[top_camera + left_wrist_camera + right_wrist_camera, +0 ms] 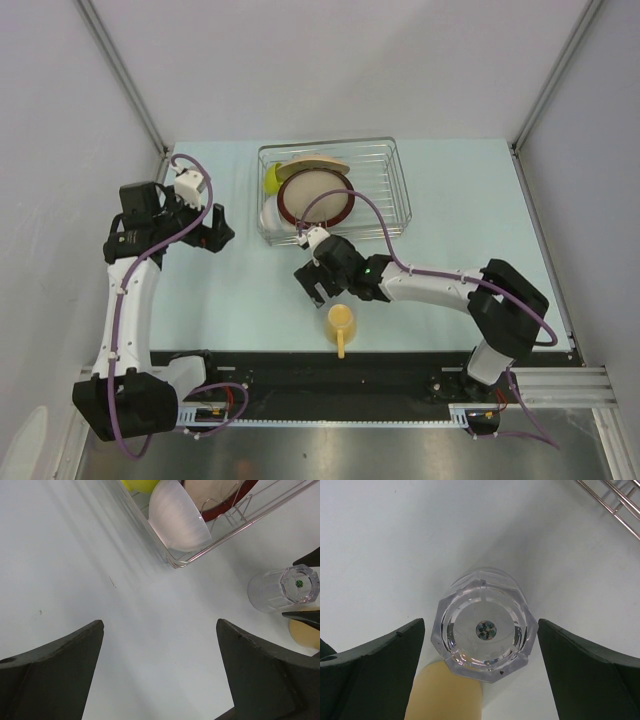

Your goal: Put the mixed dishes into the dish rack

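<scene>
The dish rack (385,195) stands at the back middle of the table. It holds the tan plate with a red-brown rim (316,198), the lime-green bowl (272,178) and the white bowl (177,517). In the right wrist view the clear glass (485,630) shows its thick base with a small sticker. My right gripper (481,630) is open around it, with a gap on the left side only. The yellow mug (340,322) stands just nearer than the glass. To the left of the rack my left gripper (160,630) hovers open over bare table.
The rack's near corner wire (200,555) lies between my left gripper and the glass (282,587). Grey walls close in the table on the left, back and right. A black strip runs along the near edge by the arm bases.
</scene>
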You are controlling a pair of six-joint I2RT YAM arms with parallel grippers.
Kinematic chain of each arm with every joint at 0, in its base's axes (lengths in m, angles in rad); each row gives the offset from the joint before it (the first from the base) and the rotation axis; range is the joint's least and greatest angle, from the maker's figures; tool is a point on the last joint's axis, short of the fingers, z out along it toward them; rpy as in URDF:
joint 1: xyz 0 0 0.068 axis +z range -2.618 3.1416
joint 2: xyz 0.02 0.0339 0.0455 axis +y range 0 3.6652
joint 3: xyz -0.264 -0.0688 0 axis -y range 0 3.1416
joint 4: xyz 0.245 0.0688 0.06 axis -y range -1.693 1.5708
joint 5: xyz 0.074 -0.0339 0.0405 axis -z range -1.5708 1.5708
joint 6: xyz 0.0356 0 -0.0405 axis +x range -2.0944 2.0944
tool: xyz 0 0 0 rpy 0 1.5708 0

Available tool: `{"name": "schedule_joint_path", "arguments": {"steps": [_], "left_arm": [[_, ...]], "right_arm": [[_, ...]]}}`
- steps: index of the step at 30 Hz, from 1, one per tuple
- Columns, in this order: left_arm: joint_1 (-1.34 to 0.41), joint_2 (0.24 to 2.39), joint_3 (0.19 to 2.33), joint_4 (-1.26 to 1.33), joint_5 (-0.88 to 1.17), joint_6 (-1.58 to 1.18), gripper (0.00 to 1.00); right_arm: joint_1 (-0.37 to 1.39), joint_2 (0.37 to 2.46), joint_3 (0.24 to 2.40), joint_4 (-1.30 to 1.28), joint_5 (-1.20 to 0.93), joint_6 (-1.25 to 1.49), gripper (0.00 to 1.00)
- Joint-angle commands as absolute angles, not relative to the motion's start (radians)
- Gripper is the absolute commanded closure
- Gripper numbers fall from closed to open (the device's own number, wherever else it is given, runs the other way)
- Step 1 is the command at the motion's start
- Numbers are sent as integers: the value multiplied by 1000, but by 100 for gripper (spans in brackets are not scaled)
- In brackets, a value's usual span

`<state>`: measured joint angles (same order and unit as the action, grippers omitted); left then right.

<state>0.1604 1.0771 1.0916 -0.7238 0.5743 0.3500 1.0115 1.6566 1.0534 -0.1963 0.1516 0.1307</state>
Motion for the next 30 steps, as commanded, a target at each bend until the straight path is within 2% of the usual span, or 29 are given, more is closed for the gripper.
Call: {"name": "schedule_joint_path", "arguments": {"steps": [1,2,5,6,8,9,11,19,22,25,27,30], "left_arm": [[170,1066,1092,-716,578,371,0],[170,1063,1094,-718,581,374,0],[170,1058,1092,-718,572,379,0],[170,1058,1091,-721,569,382,0],[170,1061,1088,-718,565,387,0],[170,1060,1085,-716,563,384,0],[170,1057,1080,-716,564,382,0],[170,1052,1091,-716,563,379,0],[170,1051,1103,-719,569,374,0],[170,1052,1121,-727,589,364,0],[172,1054,1131,-727,615,347,0],[172,1057,1138,-738,667,327,0]], "right_arm": [[1019,1678,1074,-121,172,143,2],[1019,1678,1068,-114,167,143,4],[1012,1680,1062,-109,146,147,16],[1012,1677,1060,-113,144,149,25],[1006,1669,1055,-114,138,147,35],[1008,1666,1052,-115,137,146,44],[1006,1658,1054,-124,133,146,54],[1002,1606,1090,-161,121,141,64],[961,1531,1124,-172,42,192,72],[870,1450,1144,-153,-99,300,76],[821,1410,1123,-109,-217,409,83],[711,1342,1040,33,-382,576,90]]}}
